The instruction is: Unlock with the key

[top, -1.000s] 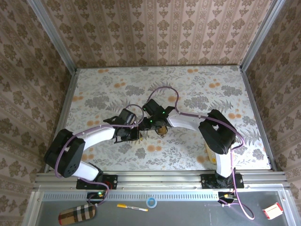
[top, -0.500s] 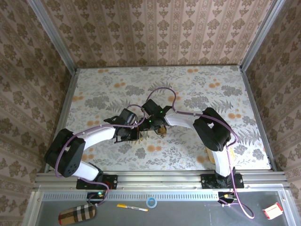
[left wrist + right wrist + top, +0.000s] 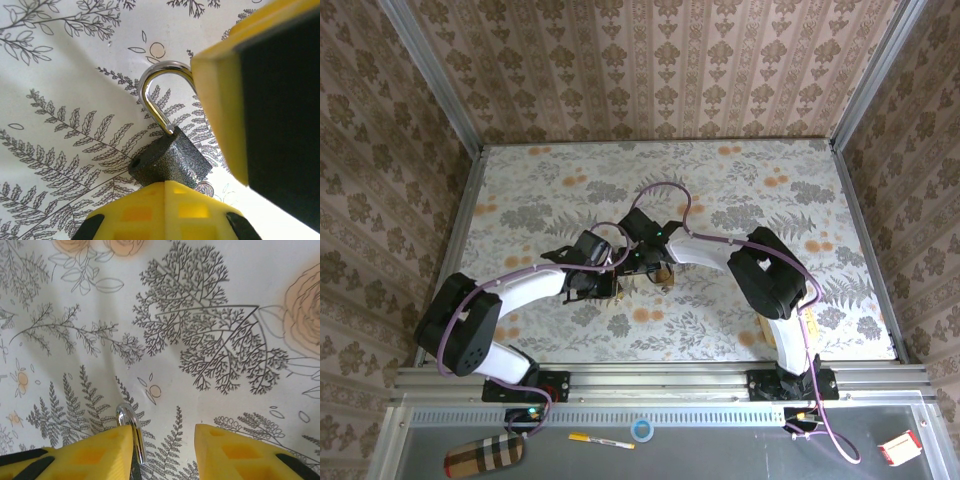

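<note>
Dk-grey speckled padlock (image 3: 170, 162) w/ silver shackle (image 3: 152, 102), yellow claw fingers (image 3: 90, 452), fern-print table (image 3: 60, 65).

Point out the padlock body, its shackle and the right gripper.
padlock body (image 3: 170, 161): left wrist view, on its dark textured front face.
shackle (image 3: 157, 112): left wrist view, on the straight silver leg above the body.
right gripper (image 3: 164, 437): right wrist view, midway between its open yellow jaws.

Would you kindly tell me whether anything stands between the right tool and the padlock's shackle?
Nothing visible does. The shackle lies inside the open right tool, against one finger, with bare tablecloth beyond. The padlock body sits at the tips of the shut left tool.
</note>
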Motion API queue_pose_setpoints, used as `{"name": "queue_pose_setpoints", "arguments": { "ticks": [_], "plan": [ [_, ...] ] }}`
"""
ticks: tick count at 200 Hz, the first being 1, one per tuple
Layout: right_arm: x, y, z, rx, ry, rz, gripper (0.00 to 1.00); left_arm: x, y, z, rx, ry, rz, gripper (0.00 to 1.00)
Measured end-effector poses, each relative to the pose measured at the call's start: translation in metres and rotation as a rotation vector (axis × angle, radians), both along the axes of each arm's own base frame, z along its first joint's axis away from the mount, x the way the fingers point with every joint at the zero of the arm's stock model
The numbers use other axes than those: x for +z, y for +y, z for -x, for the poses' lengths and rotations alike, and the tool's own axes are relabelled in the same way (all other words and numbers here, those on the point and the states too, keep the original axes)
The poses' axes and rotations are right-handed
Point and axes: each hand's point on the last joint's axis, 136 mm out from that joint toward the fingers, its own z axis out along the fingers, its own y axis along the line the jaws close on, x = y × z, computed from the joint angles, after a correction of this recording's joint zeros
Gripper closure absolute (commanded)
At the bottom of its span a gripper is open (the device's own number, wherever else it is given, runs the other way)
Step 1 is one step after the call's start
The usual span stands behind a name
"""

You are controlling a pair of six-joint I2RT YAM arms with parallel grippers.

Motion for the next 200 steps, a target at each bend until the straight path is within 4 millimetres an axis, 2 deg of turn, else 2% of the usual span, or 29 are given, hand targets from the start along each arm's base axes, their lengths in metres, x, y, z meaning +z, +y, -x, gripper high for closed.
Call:
{"name": "queue_pose_setpoints", "arguments": {
  "ticks": [65,101,136,169,200],
  "plan": [
    [-0.014,-0.009,-0.003,-0.021,0.021,0.062,0.64,0.001,-0.002,-0.004,-0.057,-0.015,-0.033,1.0],
    [-0.014,-0.009,-0.005,-0.024,0.021,0.063,0.64,0.001,-0.005,-0.007,-0.105,-0.033,-0.056,1.0],
    [-0.012,-0.018,-0.005,-0.042,0.017,0.056,0.55,0.002,-0.009,-0.014,-0.148,-0.056,-0.07,1.0],
    [0.004,-0.057,0.0,-0.096,0.01,0.07,0.45,0.007,-0.018,-0.023,-0.223,-0.083,-0.091,1.0],
    [0.045,-0.104,-0.007,-0.187,-0.051,0.039,0.33,0.015,-0.025,-0.03,-0.299,-0.114,-0.119,1.0]
  ]
}}
